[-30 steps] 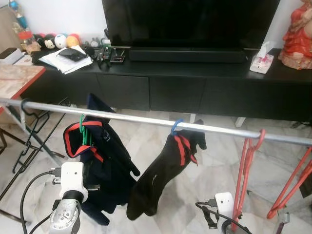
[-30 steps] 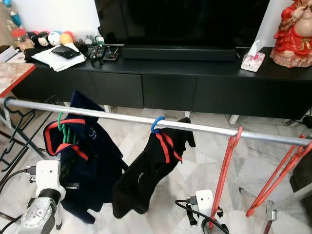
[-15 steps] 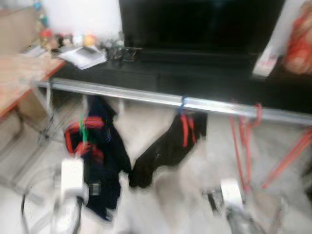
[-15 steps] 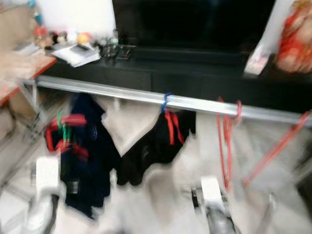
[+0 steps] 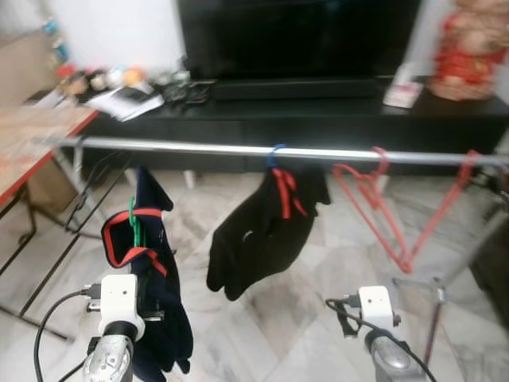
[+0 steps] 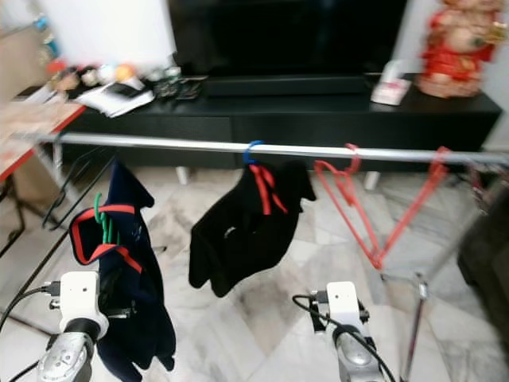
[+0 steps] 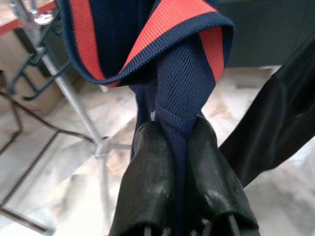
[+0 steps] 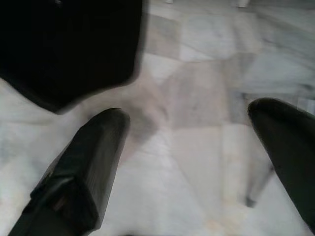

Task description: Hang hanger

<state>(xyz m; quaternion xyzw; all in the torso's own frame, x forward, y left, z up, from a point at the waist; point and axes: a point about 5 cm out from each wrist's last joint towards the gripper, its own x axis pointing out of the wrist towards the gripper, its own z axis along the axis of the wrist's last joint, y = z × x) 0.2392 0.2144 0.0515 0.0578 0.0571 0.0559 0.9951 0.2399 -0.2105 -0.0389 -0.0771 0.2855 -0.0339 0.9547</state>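
You're looking at a blurred head view, so the robot is likely moving; judging gaps to the rail is getting unreliable.

Rail is running across in front of the TV cabinet, with a bench off to the left. On the rail: a black garment hanging from a blue hook, and a red hanger tilting beside it.

The task's thing, the green hanger, is sitting inside the navy jersey, well below the rail and left of the black garment. Its hook is not yet on the rail.

Left pincer is clamping a fold of the jersey's fabric, not the hanger itself. Risks, as I read it:
- you're lifting by cloth, so the hanger may be swinging or twisting and the hook missing the rail;
- the fabric may be slipping out, dropping jersey and hanger to the floor;
- the jersey may be snagging the black garment if you're drifting right.

Right pincer is standing wide apart, gripping nothing, over marble floor.
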